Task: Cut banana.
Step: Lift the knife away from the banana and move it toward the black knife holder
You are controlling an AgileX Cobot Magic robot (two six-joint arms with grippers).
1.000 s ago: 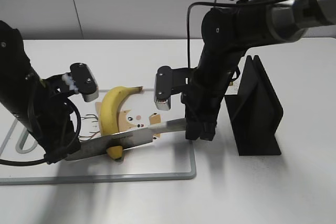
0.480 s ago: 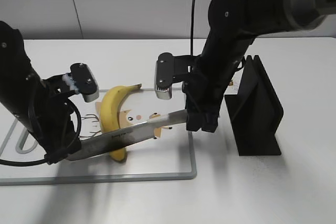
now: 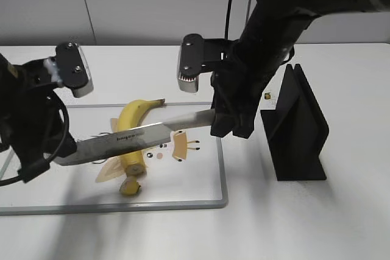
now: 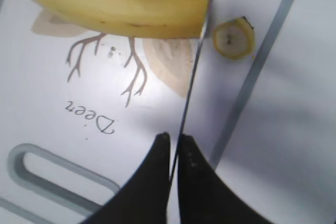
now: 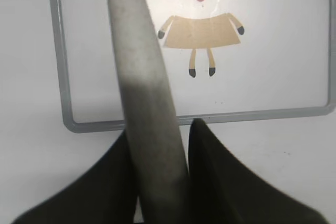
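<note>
The yellow banana (image 3: pixel 130 131) lies on the white cutting board (image 3: pixel 223 178). A short cut-off end piece (image 3: pixel 129 186) lies just past its cut end. In the left wrist view the banana (image 4: pixel 110 6) and the slice (image 4: pixel 233 38) sit apart, with the knife blade (image 4: pixel 197 72) between them. The knife (image 3: pixel 140 137) hangs above the banana, held at both ends. My left gripper (image 3: pixel 41 164) (image 4: pixel 175 140) is shut on the blade's tip end. My right gripper (image 3: pixel 226 127) (image 5: pixel 157 129) is shut on the grey knife handle (image 5: pixel 140 72).
A black knife stand (image 3: pixel 300 127) stands to the right of the board. The board has a grey rim (image 5: pixel 59 56), a handle slot (image 4: pixel 47 174) at its left end and a printed deer picture (image 5: pixel 200 30). White table lies all around.
Both arms have lifted the knife up off the banana. The banana's near end is now cut off and lies apart on the board.
</note>
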